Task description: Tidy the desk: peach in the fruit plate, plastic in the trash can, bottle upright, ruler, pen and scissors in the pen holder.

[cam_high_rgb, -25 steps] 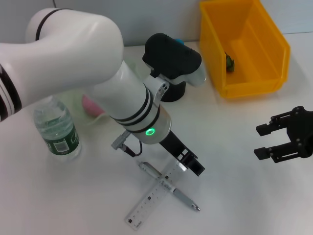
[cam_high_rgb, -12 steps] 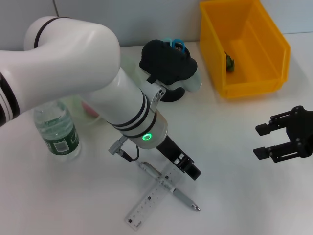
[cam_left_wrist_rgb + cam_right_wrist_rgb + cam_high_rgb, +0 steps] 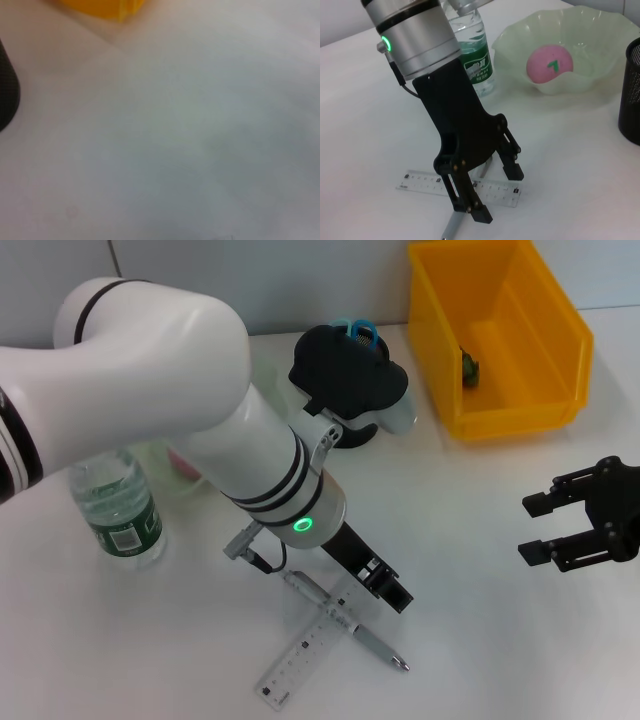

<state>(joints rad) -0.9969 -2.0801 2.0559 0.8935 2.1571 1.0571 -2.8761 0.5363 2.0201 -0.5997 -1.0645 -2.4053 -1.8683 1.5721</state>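
Ruler [image 3: 307, 653], clear flat plastic, lies on the desk [image 3: 480, 640] crossed by a slim silver pen [image 3: 345, 622], both just beneath the left pincer [image 3: 388, 587], whose arm slants steeply down with black fingers spread wide. Well right of it, the right pincer [image 3: 537, 528] hovers open, level over bare white desk.

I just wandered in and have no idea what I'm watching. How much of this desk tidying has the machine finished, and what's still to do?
Done, it seems: the peach sits in the fruit plate, the bottle stands upright, something lies in the yellow bin, and blue handles poke from the pen holder. In hand: the left gripper hovers open over the ruler and pen, both on the desk. The right gripper waits open, aside.
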